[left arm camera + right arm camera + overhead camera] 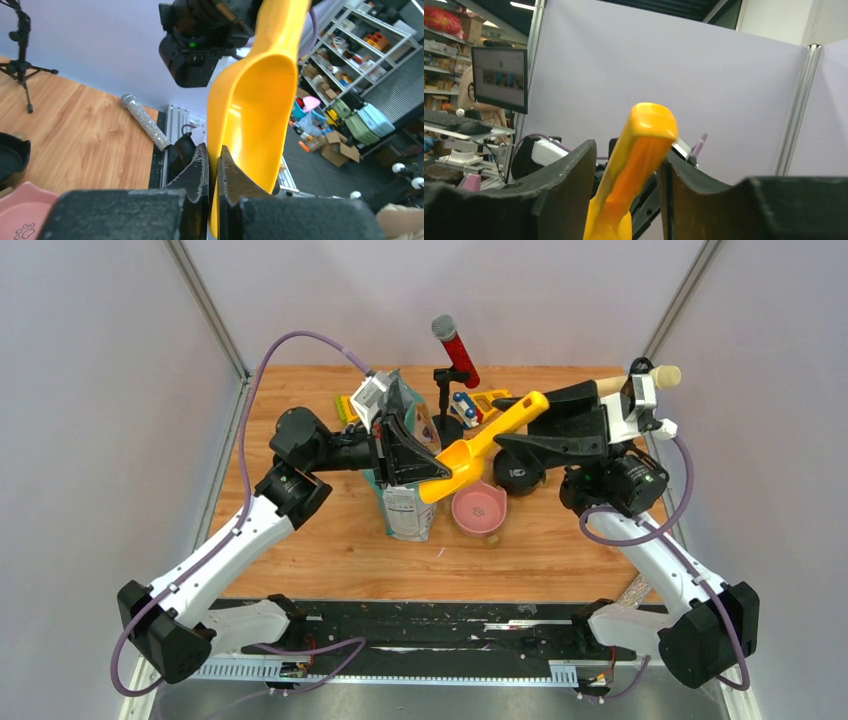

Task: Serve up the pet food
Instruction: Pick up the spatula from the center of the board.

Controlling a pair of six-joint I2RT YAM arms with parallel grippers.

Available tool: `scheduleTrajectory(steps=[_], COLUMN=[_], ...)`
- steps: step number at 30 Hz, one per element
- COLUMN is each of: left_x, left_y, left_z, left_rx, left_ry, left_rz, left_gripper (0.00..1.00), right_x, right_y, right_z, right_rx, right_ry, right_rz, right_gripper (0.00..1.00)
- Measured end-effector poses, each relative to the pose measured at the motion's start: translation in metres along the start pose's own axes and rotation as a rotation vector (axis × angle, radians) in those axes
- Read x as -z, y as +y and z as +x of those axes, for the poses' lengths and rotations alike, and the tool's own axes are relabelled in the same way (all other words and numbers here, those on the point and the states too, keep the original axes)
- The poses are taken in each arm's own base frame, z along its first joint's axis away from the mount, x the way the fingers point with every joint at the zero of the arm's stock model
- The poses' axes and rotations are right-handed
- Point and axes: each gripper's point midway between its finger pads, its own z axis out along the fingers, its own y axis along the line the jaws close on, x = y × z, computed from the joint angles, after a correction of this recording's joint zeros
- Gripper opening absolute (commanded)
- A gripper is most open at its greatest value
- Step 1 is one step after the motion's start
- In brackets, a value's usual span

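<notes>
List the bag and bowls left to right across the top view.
pet food bag → pink bowl → black bowl. The yellow scoop spans several of these, so it is left out.

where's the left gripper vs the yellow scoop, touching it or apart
Touching. The left wrist view shows the left gripper closed on the thin wall of the yellow scoop, a finger pressed against each side with no gap.

No legible text or labels.

Wooden table (330, 540) carries the teal pet food bag (408, 512) dead centre, pink bowl (478, 508) just right, black bowl (520, 478) beyond.
</notes>
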Motion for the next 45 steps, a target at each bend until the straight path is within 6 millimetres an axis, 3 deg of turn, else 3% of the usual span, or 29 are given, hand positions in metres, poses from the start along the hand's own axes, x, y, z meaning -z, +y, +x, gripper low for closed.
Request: scheduleTrajectory(steps=[3, 7, 12, 17, 21, 26, 31, 37, 41, 45], left_x=[-0.001, 0.002, 0.010, 0.024, 0.028, 0.037, 0.041, 0.044, 0.050, 0.053], left_y=[-0.008, 0.009, 0.004, 0.003, 0.018, 0.057, 0.075, 0.069, 0.060, 0.043], left_z=[-0.004, -0.011, -0.035, -0.061, -0.067, -0.057, -0.055, -0.036, -0.020, -0.016], left_rx=[-0.013, -0.027, -0.190, -0.357, -0.436, -0.536, -0.642, -0.716, -0.741, -0.768], left_ry=[-0.010, -0.015, -0.003, -0.014, 0.060, 0.215, 0.350, 0.443, 0.454, 0.431], left_rz=[-0.010, -0.135, -0.252, -0.364, -0.441, -0.543, -0.558, -0.461, -0.404, -0.360], left_gripper=[0.00, 0.00, 0.00, 0.00, 0.00, 0.00, 0.00, 0.00, 0.00, 0.00], right_x=[0.010, 0.014, 0.029, 0.058, 0.079, 0.110, 0.134, 0.141, 0.143, 0.148], right_y=[-0.003, -0.003, -0.011, -0.007, -0.006, -0.007, 0.001, 0.000, -0.007, -0.012], right_z=[0.007, 0.010, 0.006, 0.026, 0.042, 0.062, 0.072, 0.073, 0.082, 0.093], right_rx=[-0.001, -0.044, -0.091, -0.155, -0.216, -0.321, -0.376, -0.393, -0.432, -0.471], right_ry=[0.013, 0.080, 0.150, 0.253, 0.345, 0.451, 0.510, 0.526, 0.554, 0.577], right_rz=[0.044, 0.146, 0.364, 0.502, 0.601, 0.775, 0.879, 0.935, 0.959, 0.983], right_gripper=[0.83, 1.00, 1.00, 1.00, 1.00, 1.00, 1.00, 1.00, 1.00, 1.00])
